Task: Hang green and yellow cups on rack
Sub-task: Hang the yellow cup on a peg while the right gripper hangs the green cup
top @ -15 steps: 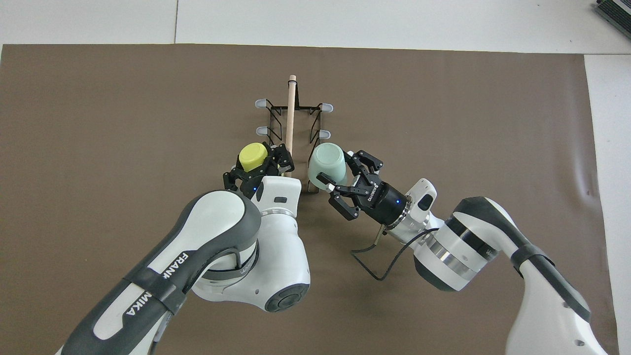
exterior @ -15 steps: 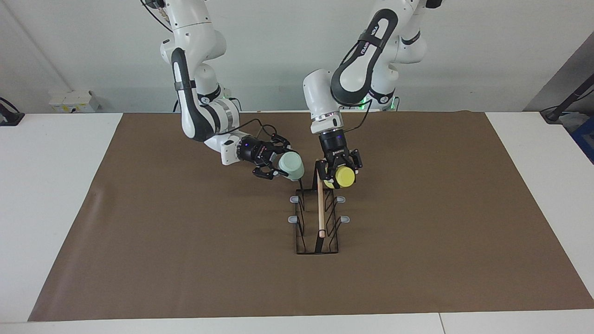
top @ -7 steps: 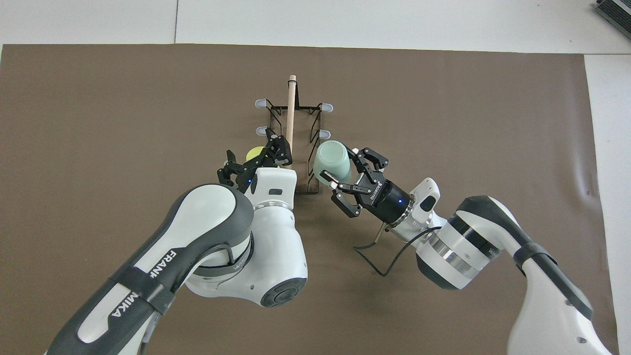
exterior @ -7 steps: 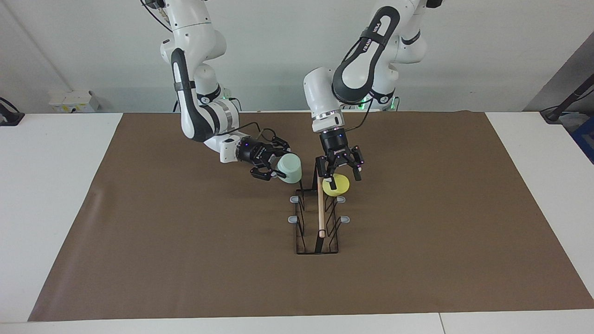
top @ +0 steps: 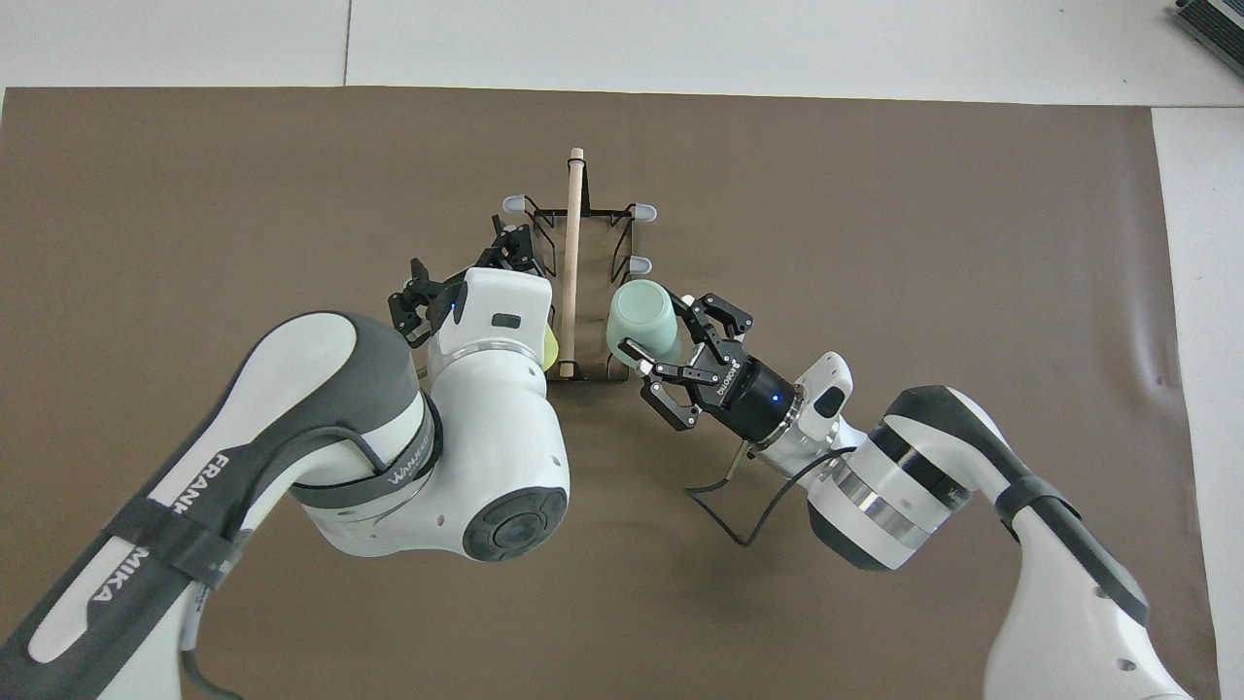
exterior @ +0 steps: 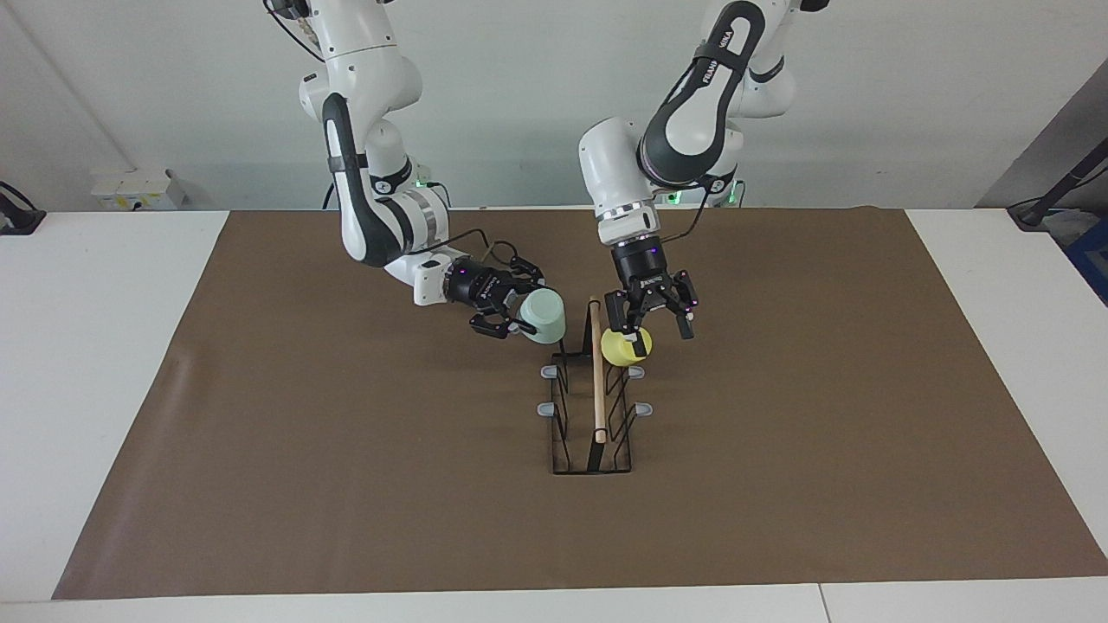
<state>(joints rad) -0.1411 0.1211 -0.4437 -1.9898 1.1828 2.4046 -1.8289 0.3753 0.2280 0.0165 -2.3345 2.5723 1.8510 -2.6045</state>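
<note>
The yellow cup (exterior: 625, 347) sits on the rack (exterior: 593, 407), at the end nearest the robots, on the side toward the left arm's end of the table; the left gripper (exterior: 651, 322) hangs just above it, jaws spread apart, apparently clear of the cup, though one fingertip overlaps it in the facing view; the right gripper (exterior: 512, 313) is clamped on the green cup (exterior: 544, 316), tilted, beside the rack's near end toward the right arm's end, over the brown mat (exterior: 346, 484).
</note>
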